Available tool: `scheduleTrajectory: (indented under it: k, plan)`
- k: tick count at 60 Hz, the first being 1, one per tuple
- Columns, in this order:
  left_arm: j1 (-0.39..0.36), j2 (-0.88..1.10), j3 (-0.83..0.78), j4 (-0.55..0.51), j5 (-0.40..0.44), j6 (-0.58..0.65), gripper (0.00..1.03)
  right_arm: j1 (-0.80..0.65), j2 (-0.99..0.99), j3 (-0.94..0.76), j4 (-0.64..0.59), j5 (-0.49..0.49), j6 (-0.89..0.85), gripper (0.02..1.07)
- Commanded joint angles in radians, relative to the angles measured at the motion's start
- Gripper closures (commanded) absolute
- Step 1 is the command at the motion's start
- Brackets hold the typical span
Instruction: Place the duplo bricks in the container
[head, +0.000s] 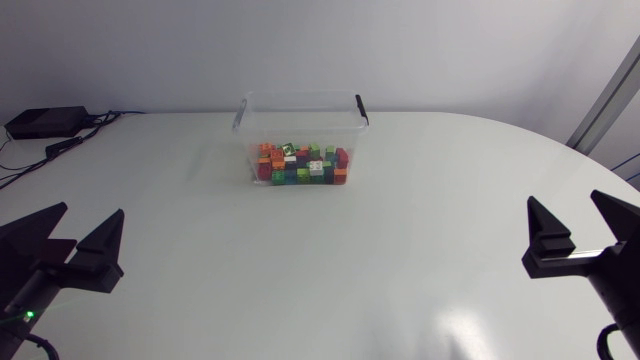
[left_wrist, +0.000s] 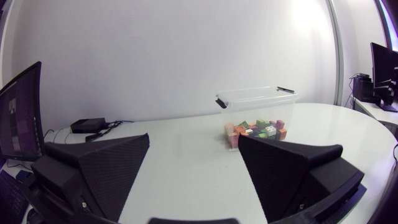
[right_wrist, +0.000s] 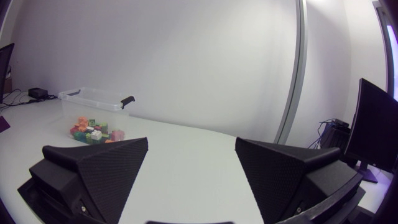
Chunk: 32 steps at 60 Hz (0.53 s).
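White bench (head: 400, 250) carries the clear container (head: 298, 120) far centre; left pincer (head: 90, 212) and right pincer (head: 564, 200) rest near, fingers apart and empty, presumably since the duplo bricks (head: 303, 165) lie inside.

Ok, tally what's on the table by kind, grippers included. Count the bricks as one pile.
Clear container: 1
Pile of duplo bricks, inside the container, too jumbled to count singly: 1
Black box with cables, at the table's far left corner: 1
Grippers: 2, the left gripper and the right gripper, both with fingers open and holding nothing
Total: 5
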Motion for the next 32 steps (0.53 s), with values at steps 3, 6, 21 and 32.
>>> scheduleTrajectory:
  k: [3,6,21,32]
  plan:
    - [-0.006,-0.036,-0.068,0.043,-0.020,-0.057,0.04,-0.019,-0.048,-0.081,0.030,-0.029,0.074,0.06]
    - [-0.007,-0.049,-0.091,0.057,-0.025,-0.069,0.04,-0.025,-0.068,-0.109,0.036,-0.042,0.093,0.06]
    - [-0.011,-0.089,-0.161,0.099,-0.042,-0.107,0.04,-0.043,-0.125,-0.193,0.055,-0.082,0.151,0.06]
    - [-0.011,-0.089,-0.161,0.099,-0.042,-0.107,0.04,-0.043,-0.125,-0.193,0.055,-0.082,0.151,0.06]
